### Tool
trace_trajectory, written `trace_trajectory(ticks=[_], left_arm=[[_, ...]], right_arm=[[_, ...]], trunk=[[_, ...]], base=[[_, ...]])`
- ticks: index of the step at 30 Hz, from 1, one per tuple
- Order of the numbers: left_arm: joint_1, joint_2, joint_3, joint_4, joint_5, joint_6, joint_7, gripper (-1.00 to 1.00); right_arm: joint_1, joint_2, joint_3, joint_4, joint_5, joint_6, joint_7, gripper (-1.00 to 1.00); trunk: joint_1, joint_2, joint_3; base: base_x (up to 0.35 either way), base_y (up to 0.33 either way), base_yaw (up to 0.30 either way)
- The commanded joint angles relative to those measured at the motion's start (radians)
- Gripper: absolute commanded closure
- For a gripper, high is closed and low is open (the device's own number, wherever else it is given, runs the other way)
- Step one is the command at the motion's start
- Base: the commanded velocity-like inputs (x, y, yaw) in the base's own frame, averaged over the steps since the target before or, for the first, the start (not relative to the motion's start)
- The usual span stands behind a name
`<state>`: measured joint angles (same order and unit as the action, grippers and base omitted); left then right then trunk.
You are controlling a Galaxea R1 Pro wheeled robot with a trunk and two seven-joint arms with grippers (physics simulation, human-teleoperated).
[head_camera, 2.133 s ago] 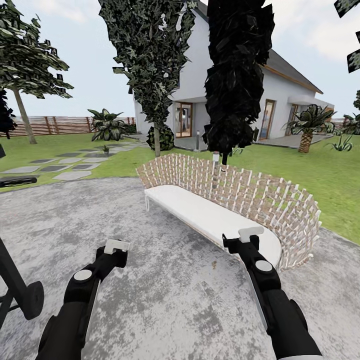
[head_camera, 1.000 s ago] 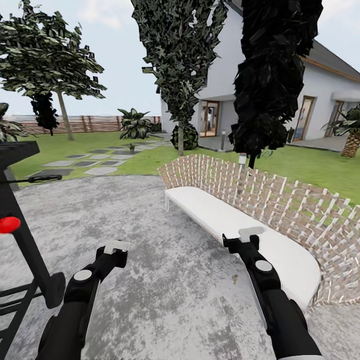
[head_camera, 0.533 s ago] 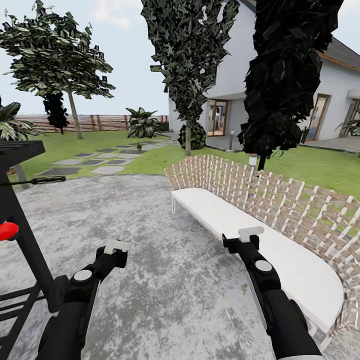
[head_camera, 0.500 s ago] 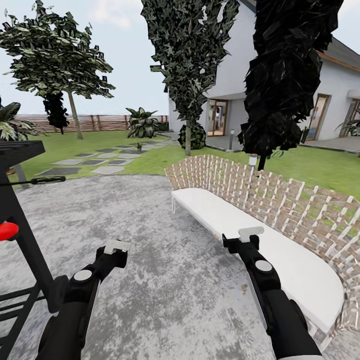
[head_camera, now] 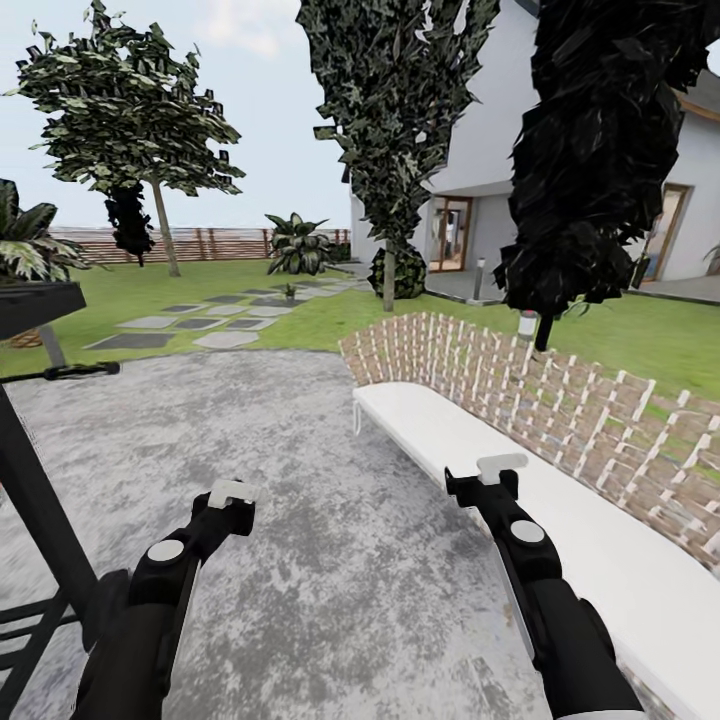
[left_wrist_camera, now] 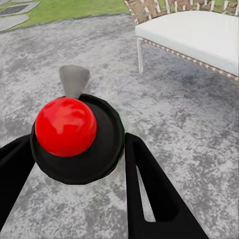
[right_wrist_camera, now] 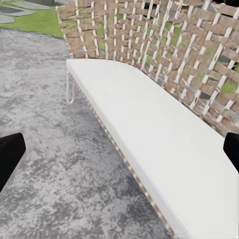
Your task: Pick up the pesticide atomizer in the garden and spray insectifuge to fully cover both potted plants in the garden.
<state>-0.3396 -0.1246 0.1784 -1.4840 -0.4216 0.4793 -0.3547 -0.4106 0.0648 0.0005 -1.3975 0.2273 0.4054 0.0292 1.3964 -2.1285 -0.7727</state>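
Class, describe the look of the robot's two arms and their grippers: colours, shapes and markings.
Both arms are glossy black and rounded, each with a light grey round cap on a joint. The left gripper and right gripper have whitish ends on black bodies. No cables or lettering show.

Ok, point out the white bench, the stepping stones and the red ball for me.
white bench (head_camera: 470, 450), head view, on the seat cushion.
stepping stones (head_camera: 226, 339), head view, on the nearest pale stone.
red ball (left_wrist_camera: 65, 126), left wrist view, on its front.
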Motion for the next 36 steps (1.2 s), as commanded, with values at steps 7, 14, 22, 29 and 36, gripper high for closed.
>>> trace_trajectory(ticks=[7, 14, 22, 29, 36], left_arm=[[-0.001, -0.001, 0.003, -0.001, -0.01, 0.002, -0.01, 1.0], [-0.001, -0.001, 0.002, -0.002, -0.011, 0.002, -0.01, 1.0], [-0.001, -0.001, 0.001, -0.001, -0.011, 0.002, -0.009, 1.0], [-0.001, -0.001, 0.002, -0.001, -0.01, 0.002, -0.009, 1.0], [-0.001, -0.001, 0.003, 0.001, -0.011, 0.002, -0.009, 1.0]], right_arm=[[-0.001, 0.001, 0.0, -0.001, 0.011, 0.007, 0.002, -1.0], [-0.001, 0.0, -0.001, -0.001, 0.011, 0.007, 0.002, -1.0], [-0.001, 0.0, -0.001, -0.002, 0.012, 0.007, 0.001, -1.0], [-0.001, 0.0, -0.001, -0.002, 0.012, 0.007, 0.002, -1.0], [-0.001, 0.0, -0.002, -0.003, 0.012, 0.007, 0.002, -1.0]], trunk=[[0.0, 0.0, -0.001], [0.0, 0.0, -0.001], [0.0, 0.0, -0.001], [0.0, 0.0, -0.001], [0.0, 0.0, -0.001]], base=[[0.308, -0.141, 0.091], [0.052, -0.025, 0.247], [0.016, -0.001, 0.256], [0.214, 0.0, 0.256], [0.333, 0.0, 0.069]])
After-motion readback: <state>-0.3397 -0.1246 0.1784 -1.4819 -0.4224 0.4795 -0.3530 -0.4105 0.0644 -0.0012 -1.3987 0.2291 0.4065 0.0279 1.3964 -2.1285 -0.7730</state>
